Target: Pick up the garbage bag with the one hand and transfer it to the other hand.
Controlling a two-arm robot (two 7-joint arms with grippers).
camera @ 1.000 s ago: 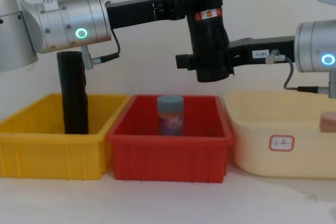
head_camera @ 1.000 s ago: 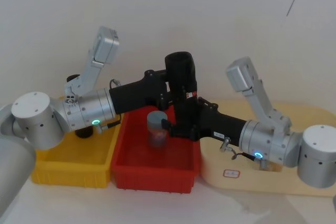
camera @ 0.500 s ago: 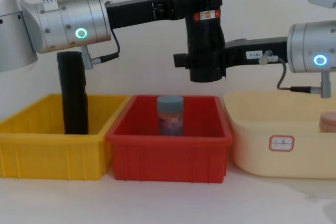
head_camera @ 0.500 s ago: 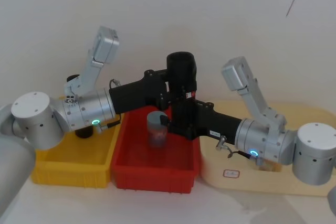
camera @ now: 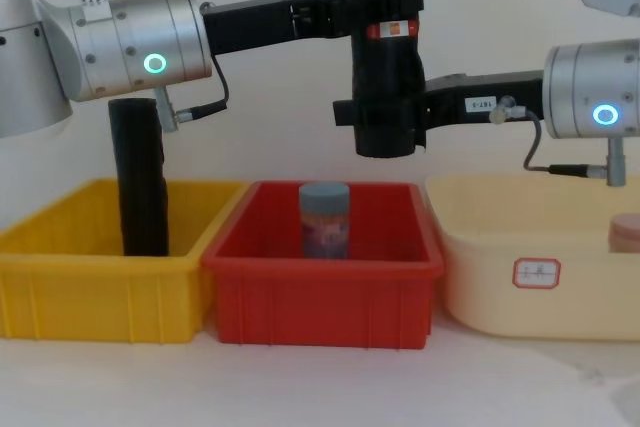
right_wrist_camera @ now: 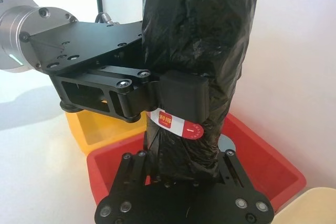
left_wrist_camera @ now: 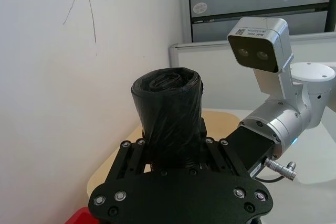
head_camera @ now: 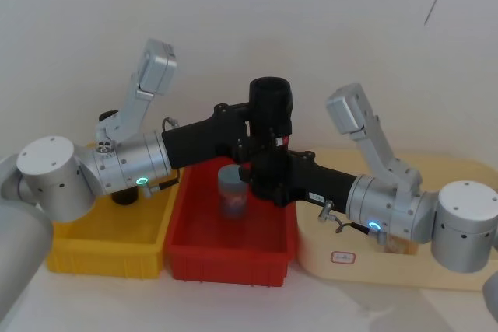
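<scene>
Garbage bag (camera: 383, 67) upright above the red bin (camera: 322, 292), left hand (camera: 345, 17) clamped near its label, right hand (camera: 385, 115) clenched round its lower end

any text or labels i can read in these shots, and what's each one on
Red-and-white label band on the garbage bag: red characters and a round red mark, not legible.
White sticker on the right gripper: print too small to read.
White label with a red border on the cream bin: marks too blurred to read.
Sticker with a square code on the right arm's camera: too small to read.
No text reads clearly.
</scene>
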